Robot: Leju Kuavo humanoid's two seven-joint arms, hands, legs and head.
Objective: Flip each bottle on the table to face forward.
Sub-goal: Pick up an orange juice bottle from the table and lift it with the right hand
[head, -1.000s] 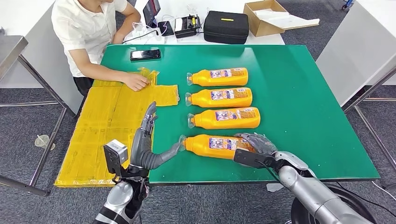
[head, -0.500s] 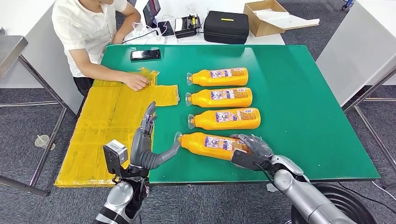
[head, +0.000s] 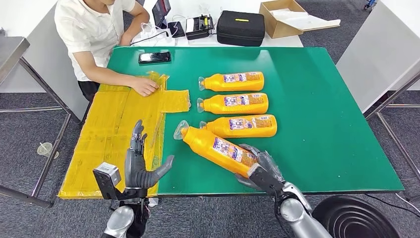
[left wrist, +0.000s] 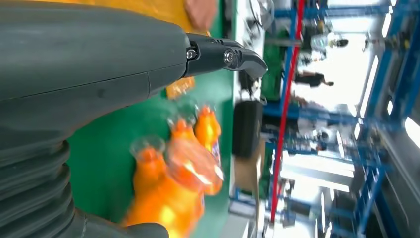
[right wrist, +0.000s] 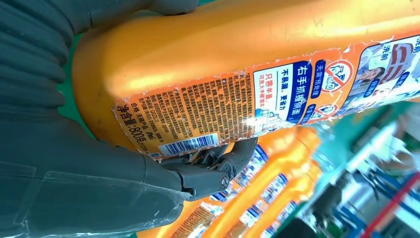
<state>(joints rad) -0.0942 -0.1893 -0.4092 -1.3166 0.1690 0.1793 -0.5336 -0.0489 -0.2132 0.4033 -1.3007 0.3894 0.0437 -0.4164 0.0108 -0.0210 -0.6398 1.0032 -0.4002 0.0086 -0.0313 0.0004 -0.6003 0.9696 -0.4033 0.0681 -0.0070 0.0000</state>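
Head view: the right hand (head: 257,168) grasps the base of the nearest bottle (head: 218,148), which is held diagonally in the air near the front edge of the green worktop (head: 317,114), cap to the left of the next bottle (head: 240,126). The left hand (head: 141,161) hovers over the yellow sheet (head: 114,129), fingers released and spread. Right wrist view: fingers (right wrist: 213,168) wrap the labelled base.

Four orange bottles with clear caps are on or above the green desk (head: 322,114). Three bottles (head: 233,103) lie parallel, caps toward nine o'clock. The nearest bottle (head: 215,148) is held slanted in the air, cap toward ten o'clock, label up.
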